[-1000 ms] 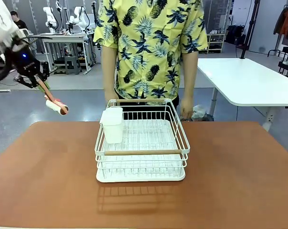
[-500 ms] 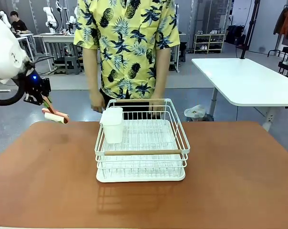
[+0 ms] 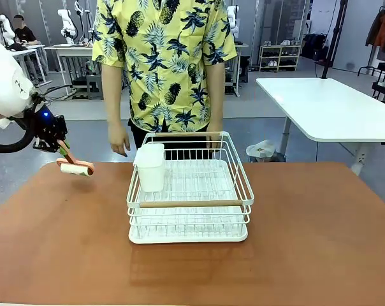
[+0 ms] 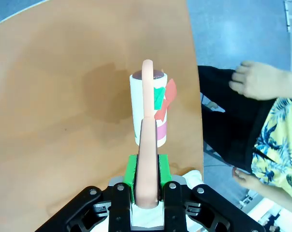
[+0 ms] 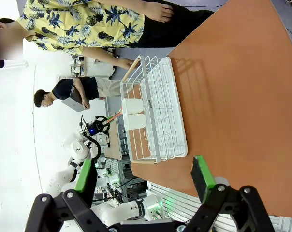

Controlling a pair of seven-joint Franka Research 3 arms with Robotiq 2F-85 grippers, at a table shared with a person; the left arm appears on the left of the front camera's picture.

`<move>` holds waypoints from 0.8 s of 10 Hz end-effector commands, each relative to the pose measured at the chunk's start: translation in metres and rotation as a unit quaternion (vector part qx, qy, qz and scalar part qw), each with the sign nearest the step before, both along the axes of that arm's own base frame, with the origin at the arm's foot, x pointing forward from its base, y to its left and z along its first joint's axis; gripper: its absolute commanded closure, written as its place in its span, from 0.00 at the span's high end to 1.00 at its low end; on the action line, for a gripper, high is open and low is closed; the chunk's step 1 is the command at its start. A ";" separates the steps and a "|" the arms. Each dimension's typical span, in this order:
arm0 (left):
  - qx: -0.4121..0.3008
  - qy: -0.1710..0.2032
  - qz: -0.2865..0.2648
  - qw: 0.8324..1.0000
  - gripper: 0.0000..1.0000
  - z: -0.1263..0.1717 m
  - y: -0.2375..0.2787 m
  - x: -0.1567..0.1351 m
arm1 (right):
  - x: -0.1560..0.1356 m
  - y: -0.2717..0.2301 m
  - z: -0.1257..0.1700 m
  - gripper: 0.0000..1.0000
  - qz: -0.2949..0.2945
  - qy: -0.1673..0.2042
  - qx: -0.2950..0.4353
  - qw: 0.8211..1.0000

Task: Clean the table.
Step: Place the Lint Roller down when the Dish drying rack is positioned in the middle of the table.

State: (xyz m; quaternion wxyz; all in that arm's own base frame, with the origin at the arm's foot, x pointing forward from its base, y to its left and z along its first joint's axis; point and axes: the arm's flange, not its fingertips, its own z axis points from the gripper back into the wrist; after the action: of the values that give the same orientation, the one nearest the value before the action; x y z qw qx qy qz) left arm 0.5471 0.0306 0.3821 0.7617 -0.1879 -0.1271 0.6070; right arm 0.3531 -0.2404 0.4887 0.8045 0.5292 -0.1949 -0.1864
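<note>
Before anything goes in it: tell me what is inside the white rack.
A white cup stands at the rack's left side, and a wooden bar spans its front. The wire floor looks bare. The cup's inside cannot be seen from the front.

1. Left arm enters from the left side, wrist angled down toward the table's far-left corner area.
2. Left gripper (image 4: 147,186) is clamped on a salmon-coloured handle (image 4: 147,145), green pads pressed against both its sides.
3. Right gripper (image 5: 143,179) hangs with jaws spread wide, nothing between them.
</note>
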 end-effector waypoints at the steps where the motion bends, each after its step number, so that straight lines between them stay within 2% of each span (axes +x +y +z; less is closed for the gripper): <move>1: -0.018 0.022 0.002 1.000 0.22 -0.005 -0.003 -0.003 | -0.002 0.000 0.003 1.00 0.003 -0.006 0.002 1.000; 5: -0.015 0.041 0.025 0.999 0.22 -0.013 -0.002 -0.006 | -0.002 0.000 0.003 1.00 0.003 -0.006 0.002 1.000; 7: -0.020 0.055 0.019 0.998 0.22 -0.013 -0.002 -0.008 | -0.002 0.000 0.003 1.00 0.003 -0.006 0.002 1.000; 8: -0.019 0.058 0.018 0.998 0.48 -0.011 -0.002 -0.008 | -0.002 0.000 0.003 1.00 0.003 -0.006 0.002 1.000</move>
State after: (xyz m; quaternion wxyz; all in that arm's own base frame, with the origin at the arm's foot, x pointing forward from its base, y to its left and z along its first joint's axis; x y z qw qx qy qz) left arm 0.5420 0.0321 0.3635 0.7567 -0.1753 -0.0892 0.6235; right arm 0.3531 -0.2404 0.4887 0.8045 0.5292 -0.1949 -0.1864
